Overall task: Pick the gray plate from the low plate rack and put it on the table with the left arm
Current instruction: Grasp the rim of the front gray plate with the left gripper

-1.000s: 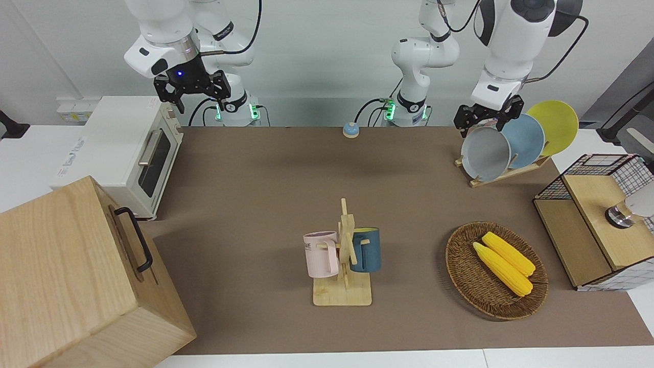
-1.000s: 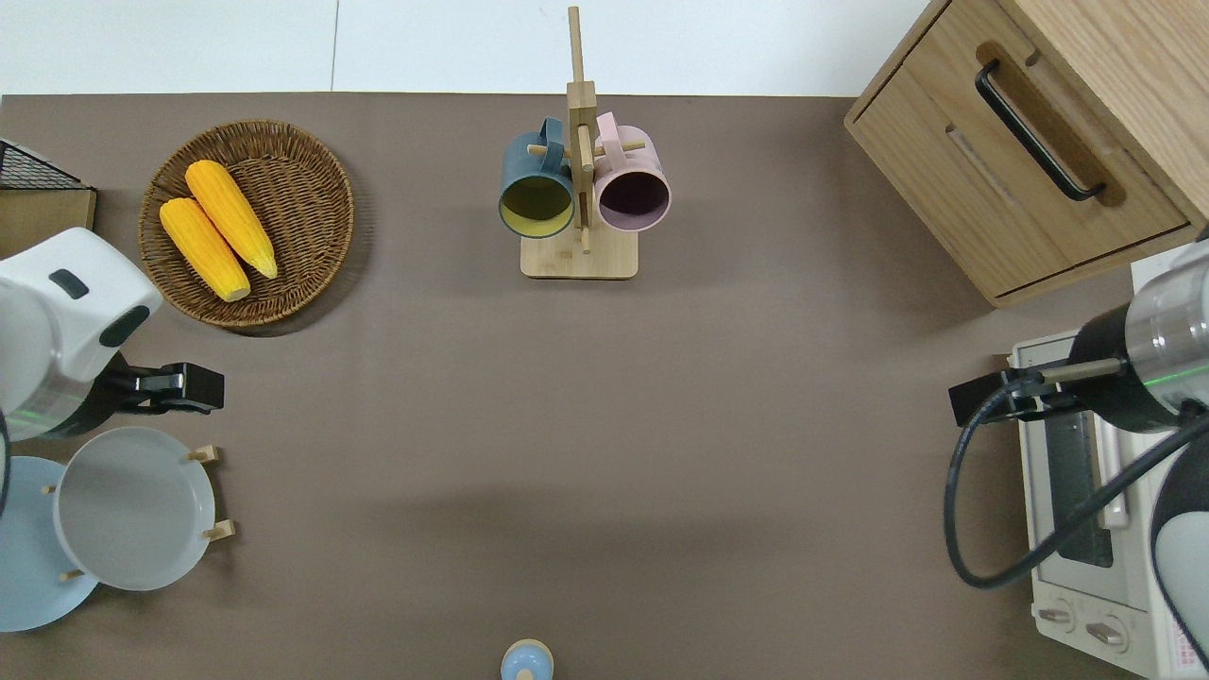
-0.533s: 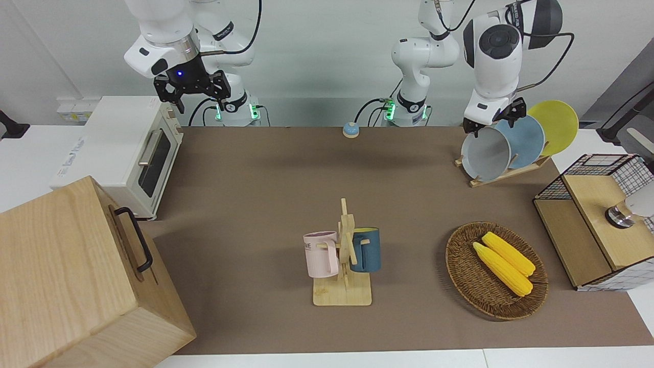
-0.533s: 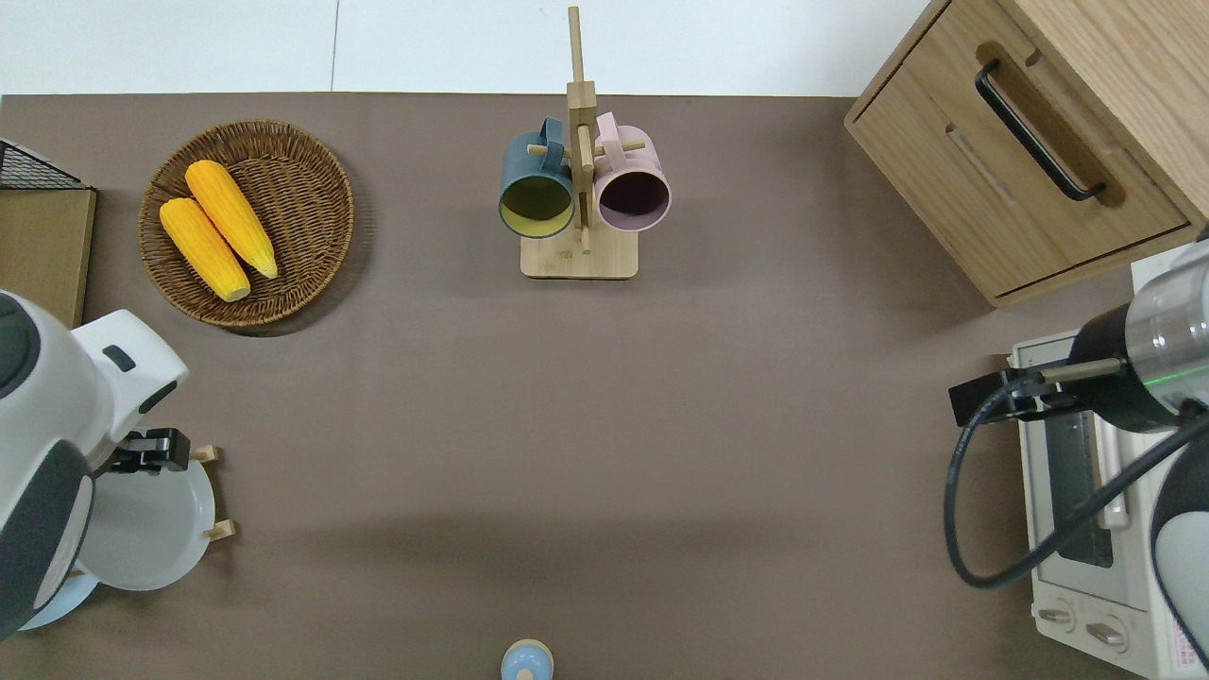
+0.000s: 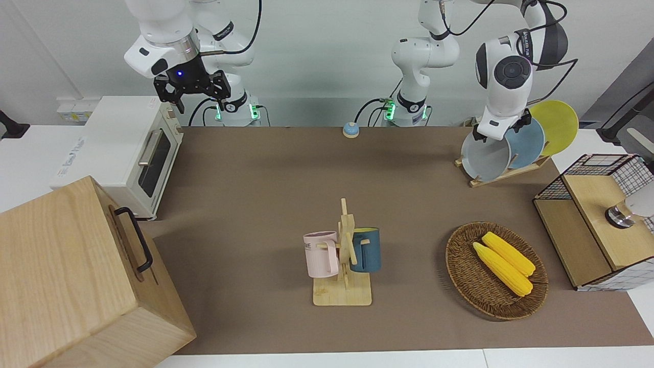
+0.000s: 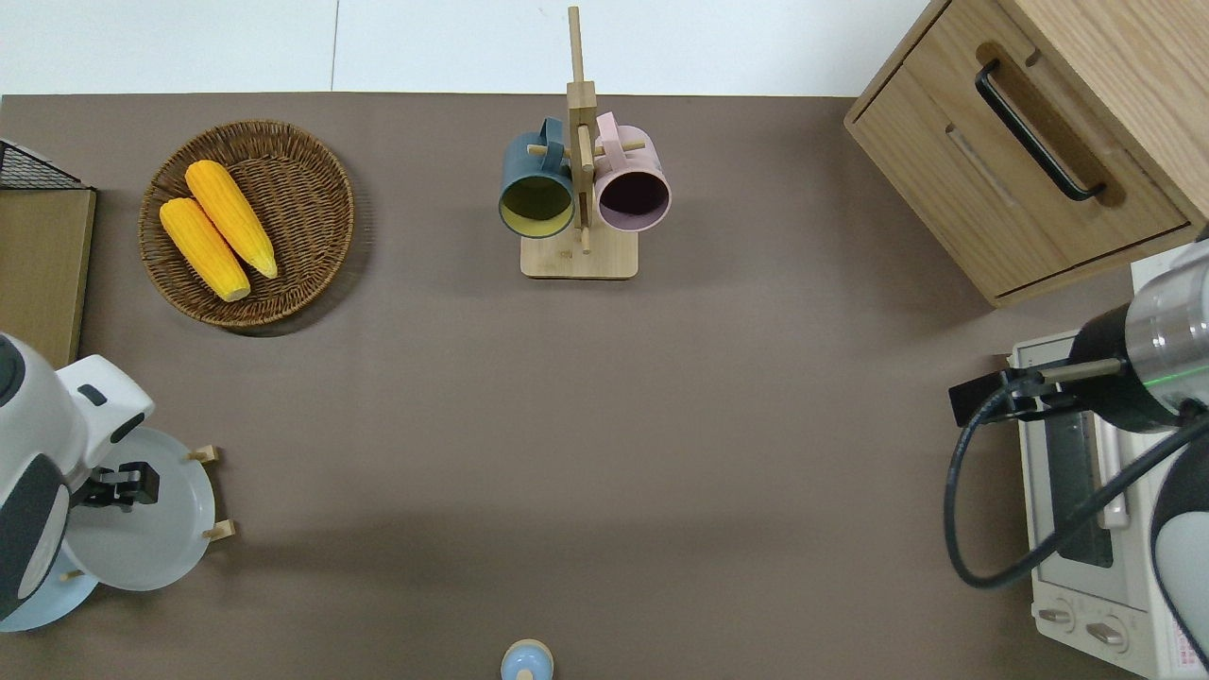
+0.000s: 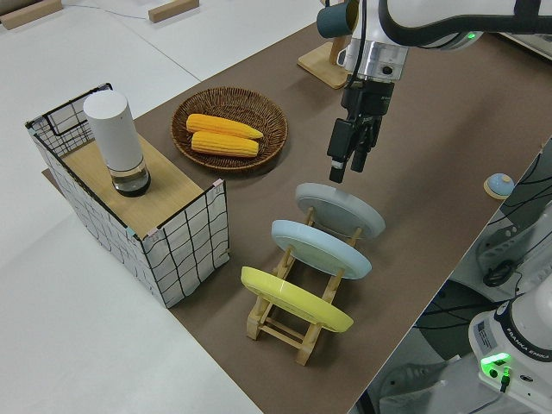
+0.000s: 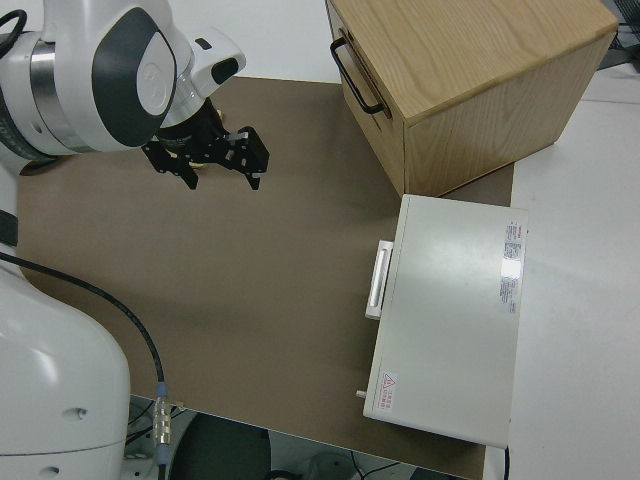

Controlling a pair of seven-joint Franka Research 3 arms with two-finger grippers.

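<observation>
The gray plate (image 5: 485,156) stands slanted in the low plate rack (image 5: 503,175), in the slot farthest from the robots of the three plates, at the left arm's end of the table (image 5: 255,179). It also shows in the overhead view (image 6: 142,538) and the left side view (image 7: 341,211). My left gripper (image 7: 345,168) points down just above the gray plate's upper rim, open, holding nothing. In the overhead view the left gripper (image 6: 121,484) is over the plate. The right arm, with its open gripper (image 8: 205,165), is parked.
A blue plate (image 7: 319,247) and a yellow plate (image 7: 293,297) stand in the same rack. A wicker basket with two corn cobs (image 5: 495,270), a wire-sided box (image 5: 598,220), a mug tree (image 5: 345,255), a toaster oven (image 5: 122,148), a wooden drawer box (image 5: 66,276) and a small bell (image 5: 350,130) also stand on the table.
The left arm's wrist has turned and lowered, bringing the left gripper toward the robots until it is over the gray plate's rim. The plates and the right arm have not moved.
</observation>
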